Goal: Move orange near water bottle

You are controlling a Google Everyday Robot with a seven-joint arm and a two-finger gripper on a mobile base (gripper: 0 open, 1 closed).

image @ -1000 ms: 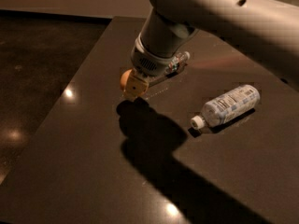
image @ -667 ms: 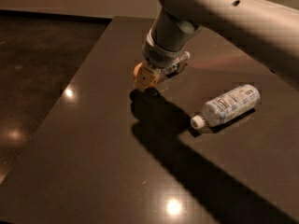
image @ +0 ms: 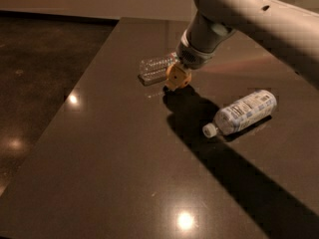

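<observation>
My gripper (image: pixel 178 79) hangs from the grey arm that reaches in from the upper right, just above the dark table (image: pixel 114 173). It is shut on the orange (image: pixel 174 74), which shows as a dull orange lump at the fingertips. The water bottle (image: pixel 155 67), clear and ribbed, lies on its side directly left of the gripper, and the orange is right at its near end. The gripper hides that end of the bottle.
A second bottle with a large white-and-grey label (image: pixel 245 112) lies on its side right of the gripper, its white cap pointing left. The table's left edge (image: pixel 75 86) drops to a dark floor. The arm's shadow runs across the table toward the lower right.
The arm has moved right and slightly back, carrying the orange with it. The clear bottle, partly in view to the right of the gripper before, now shows on its left.
</observation>
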